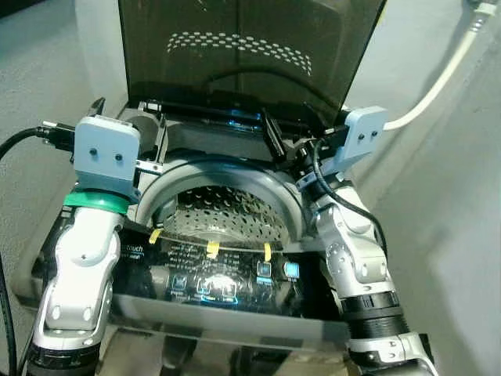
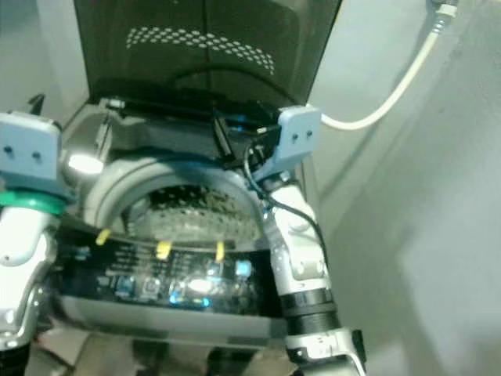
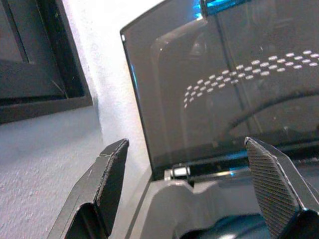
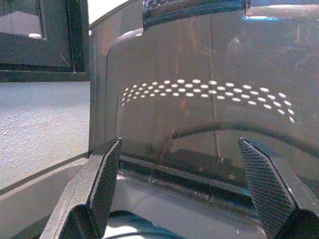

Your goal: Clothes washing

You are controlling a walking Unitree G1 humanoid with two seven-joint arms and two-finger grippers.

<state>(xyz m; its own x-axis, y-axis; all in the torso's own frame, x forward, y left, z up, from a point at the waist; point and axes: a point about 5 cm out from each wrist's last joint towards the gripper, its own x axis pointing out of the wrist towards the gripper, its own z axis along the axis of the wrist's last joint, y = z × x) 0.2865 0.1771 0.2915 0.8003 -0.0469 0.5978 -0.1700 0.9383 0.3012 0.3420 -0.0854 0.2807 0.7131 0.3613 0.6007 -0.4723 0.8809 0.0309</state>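
Left eye view: top-loading washer [image 1: 78, 258] right before the robot, both arms reaching over its top.
Lid: dark tinted lid [image 1: 243, 55] stands upright at the back, hinged along the rear edge; a band of pale dots on the lid runs across it.
Drum: perforated steel drum [image 1: 223, 211] open to view inside a grey ring; I can make out no clothes in the part that shows.
Panel: glossy black control panel [image 1: 219, 278] along the front edge, blue lit icons, three small yellow tabs at its upper edge.
Left gripper: left gripper [image 3: 199, 194] held above the washer's rear left corner, aimed at the lid's lower left part and hinge; fingers [image 3: 107, 184] spread wide, nothing between them, touching nothing.
Right gripper: right gripper [image 4: 182, 191] above the rear right of the tub opening, aimed at the lid; fingers [image 4: 266, 186] spread wide, nothing held, clear of the lid.
Wrist cameras: pale blue-grey boxes on each wrist, the left arm with a green band below its box.
Hose: white hose [image 1: 438, 78] curves down the wall at upper right, behind the right wrist.
Wall: pale textured wall [image 3: 50, 144] beside the washer, a dark frame [image 3: 35, 59] set in it.
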